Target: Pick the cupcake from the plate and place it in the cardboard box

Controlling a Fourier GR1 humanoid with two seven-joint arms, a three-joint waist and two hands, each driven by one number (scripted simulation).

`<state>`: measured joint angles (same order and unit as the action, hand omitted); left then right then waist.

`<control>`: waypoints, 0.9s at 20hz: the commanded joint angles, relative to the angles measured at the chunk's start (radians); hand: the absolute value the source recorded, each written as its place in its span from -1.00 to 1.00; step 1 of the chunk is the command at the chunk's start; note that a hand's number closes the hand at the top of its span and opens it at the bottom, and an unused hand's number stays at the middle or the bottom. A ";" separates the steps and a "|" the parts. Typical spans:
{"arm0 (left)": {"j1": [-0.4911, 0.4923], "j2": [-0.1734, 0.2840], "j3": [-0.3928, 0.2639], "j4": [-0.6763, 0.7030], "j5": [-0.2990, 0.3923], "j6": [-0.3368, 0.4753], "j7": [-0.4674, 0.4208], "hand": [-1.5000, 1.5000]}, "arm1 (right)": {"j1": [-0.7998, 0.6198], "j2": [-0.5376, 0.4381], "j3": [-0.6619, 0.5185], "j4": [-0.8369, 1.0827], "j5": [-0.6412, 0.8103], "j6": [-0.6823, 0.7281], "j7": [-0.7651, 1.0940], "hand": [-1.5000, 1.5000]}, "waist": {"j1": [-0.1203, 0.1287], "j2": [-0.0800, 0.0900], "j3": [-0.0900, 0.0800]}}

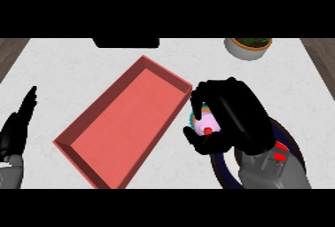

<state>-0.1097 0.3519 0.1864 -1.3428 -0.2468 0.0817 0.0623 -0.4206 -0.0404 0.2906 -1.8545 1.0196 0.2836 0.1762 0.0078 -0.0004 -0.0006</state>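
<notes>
A flat, matt finish with a faint woven grain is shown by the shallow red cardboard box [124, 124]. A smooth, white, faintly mottled stone-like face is presented by the counter top [65, 66], edged with brown wood-grained strips [13, 48]. A glossy, hard sheen is seen on the black right hand [232, 113] curled round the pink-frosted cupcake [206, 123], whose icing looks smooth. A dull grey metal look is given by the right forearm [271, 173]. The dark round plate [226, 170] appears smooth. The white plant pot [245, 51] looks matt.
</notes>
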 commanded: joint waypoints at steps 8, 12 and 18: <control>-0.029 -0.005 -0.013 -0.052 -0.012 -0.017 0.059 0.00 | -0.416 0.040 0.149 0.341 -0.321 -0.248 0.388 1.00 | 0.026 0.003 0.000; -0.045 0.014 0.009 0.009 0.005 -0.040 0.003 0.00 | -0.550 0.040 0.154 0.569 -0.442 -0.373 0.370 1.00 | 0.036 0.009 -0.001; -0.059 -0.027 -0.021 0.007 -0.022 -0.017 0.027 0.00 | -0.678 0.040 0.264 0.859 -0.587 -0.568 0.284 1.00 | 0.042 0.010 -0.001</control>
<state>-0.1461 0.3322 0.1683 -1.3462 -0.2636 0.0618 0.0799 -1.0318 -0.0004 0.4786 -1.1612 0.5200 -0.1656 0.4976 0.0479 0.0084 -0.0011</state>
